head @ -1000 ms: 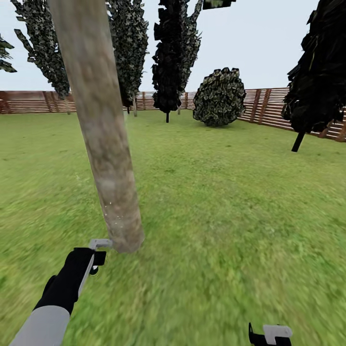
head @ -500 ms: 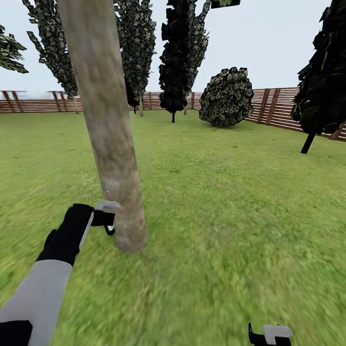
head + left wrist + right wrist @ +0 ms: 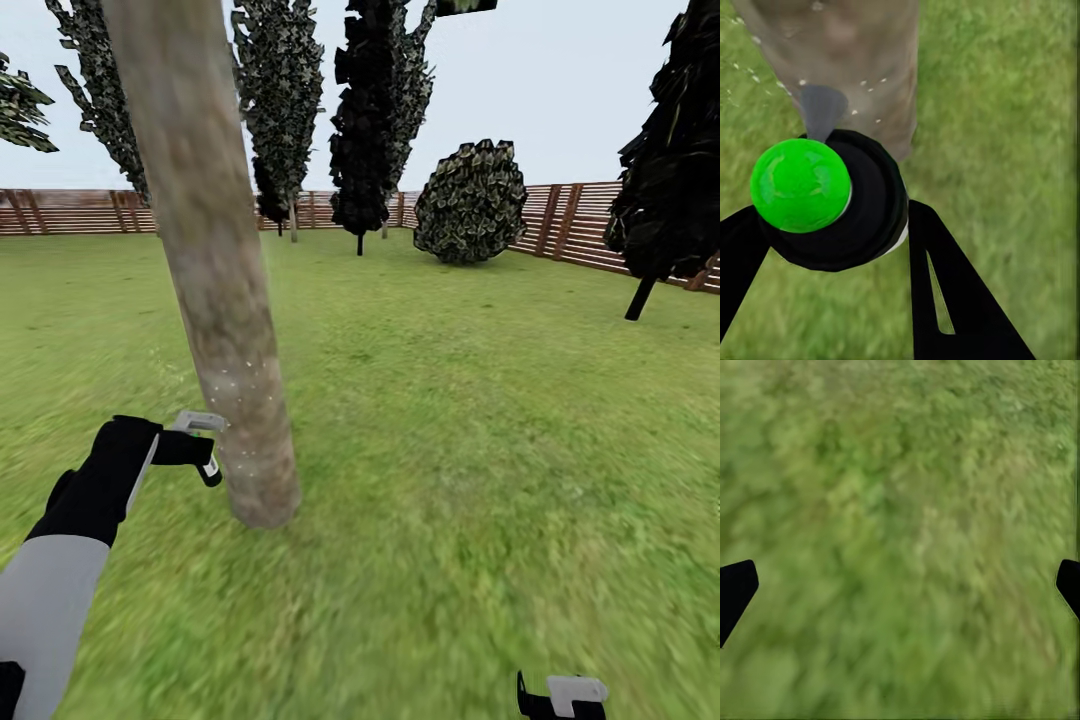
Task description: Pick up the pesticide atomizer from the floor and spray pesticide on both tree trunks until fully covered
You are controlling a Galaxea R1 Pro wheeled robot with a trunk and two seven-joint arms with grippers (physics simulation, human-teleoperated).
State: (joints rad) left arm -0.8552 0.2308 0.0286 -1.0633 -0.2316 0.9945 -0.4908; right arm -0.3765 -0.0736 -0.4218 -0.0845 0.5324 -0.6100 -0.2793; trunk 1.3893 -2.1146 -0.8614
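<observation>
Right now your left gripper (image 3: 205, 450) is clamped on the pesticide atomizer (image 3: 832, 199), a black body with a green top seen between the fingers, held just beside the lower tree trunk (image 3: 215, 300). Tiny white specks of pesticide (image 3: 232, 385) dot the bark next to it. Your right gripper (image 3: 900, 585) hangs over bare grass (image 3: 480, 420), fingers spread wide and holding nothing.
</observation>
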